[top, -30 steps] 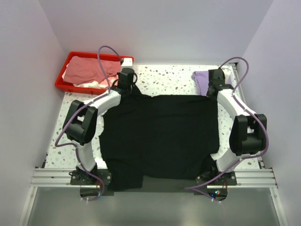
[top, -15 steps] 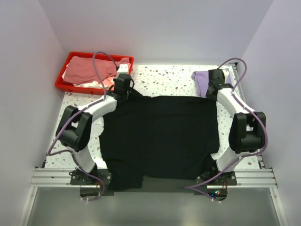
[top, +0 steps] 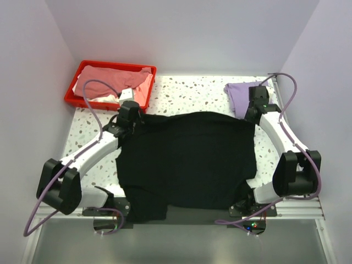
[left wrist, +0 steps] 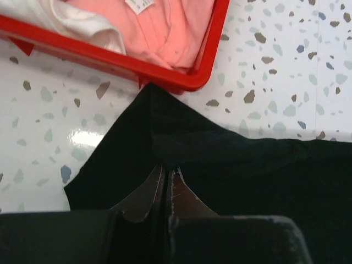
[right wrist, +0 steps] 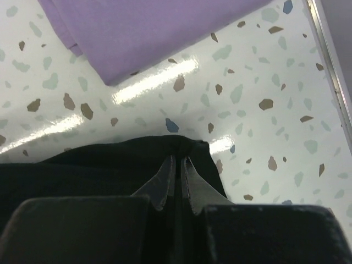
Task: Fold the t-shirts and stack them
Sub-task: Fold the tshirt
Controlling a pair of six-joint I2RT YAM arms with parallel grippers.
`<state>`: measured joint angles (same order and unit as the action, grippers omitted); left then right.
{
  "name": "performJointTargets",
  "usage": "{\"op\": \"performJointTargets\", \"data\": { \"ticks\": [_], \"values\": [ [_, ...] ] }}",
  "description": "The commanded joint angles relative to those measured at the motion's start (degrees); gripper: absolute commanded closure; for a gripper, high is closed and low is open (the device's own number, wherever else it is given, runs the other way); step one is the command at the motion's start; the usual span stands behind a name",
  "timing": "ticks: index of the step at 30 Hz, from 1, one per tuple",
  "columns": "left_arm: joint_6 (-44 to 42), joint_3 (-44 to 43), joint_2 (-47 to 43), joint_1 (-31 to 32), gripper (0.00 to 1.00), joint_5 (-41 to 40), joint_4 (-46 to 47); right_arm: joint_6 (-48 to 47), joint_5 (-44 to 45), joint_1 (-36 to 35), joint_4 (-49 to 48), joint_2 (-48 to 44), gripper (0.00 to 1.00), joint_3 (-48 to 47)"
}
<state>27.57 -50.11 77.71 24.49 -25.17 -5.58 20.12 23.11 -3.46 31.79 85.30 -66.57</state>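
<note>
My left end effector [left wrist: 166,175] pinches the far left corner of the black t-shirt [top: 187,159], near the red bin [left wrist: 110,58]. My right end effector [right wrist: 179,165] pinches its far right corner, beside the purple t-shirt [right wrist: 154,27]. The black shirt lies spread across the middle of the counter [top: 192,91].

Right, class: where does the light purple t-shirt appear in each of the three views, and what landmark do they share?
Top external: light purple t-shirt in the upper right of the picture.
Left wrist: not in it.
Right wrist: light purple t-shirt fills the top left.
Shared landmark: the black t-shirt, in all three.
</note>
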Motion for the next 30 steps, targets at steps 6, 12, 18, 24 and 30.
{"op": "performJointTargets", "data": {
  "ticks": [6,12,18,24,30],
  "values": [
    [14.08,5.54,-9.76,4.15,1.0,1.0,-16.73,0.27,0.0,0.21,3.1,-5.23,1.0,2.58],
    [16.89,6.25,-16.1,8.02,1.0,1.7,-22.44,-0.08,1.23,0.21,5.21,-5.05,1.0,1.79],
    [19.97,6.16,-19.17,9.87,1.0,-0.41,-28.34,-0.43,2.55,0.13,7.31,-5.58,1.0,1.62],
    [20.94,5.37,-23.92,9.96,1.0,-0.67,-30.71,-0.26,3.43,0.21,8.99,-6.37,1.0,1.61],
    [20.33,4.67,-25.24,9.96,1.0,-1.2,-31.86,-0.26,2.81,0.21,9.69,-6.9,1.0,1.26]
  ]
}}
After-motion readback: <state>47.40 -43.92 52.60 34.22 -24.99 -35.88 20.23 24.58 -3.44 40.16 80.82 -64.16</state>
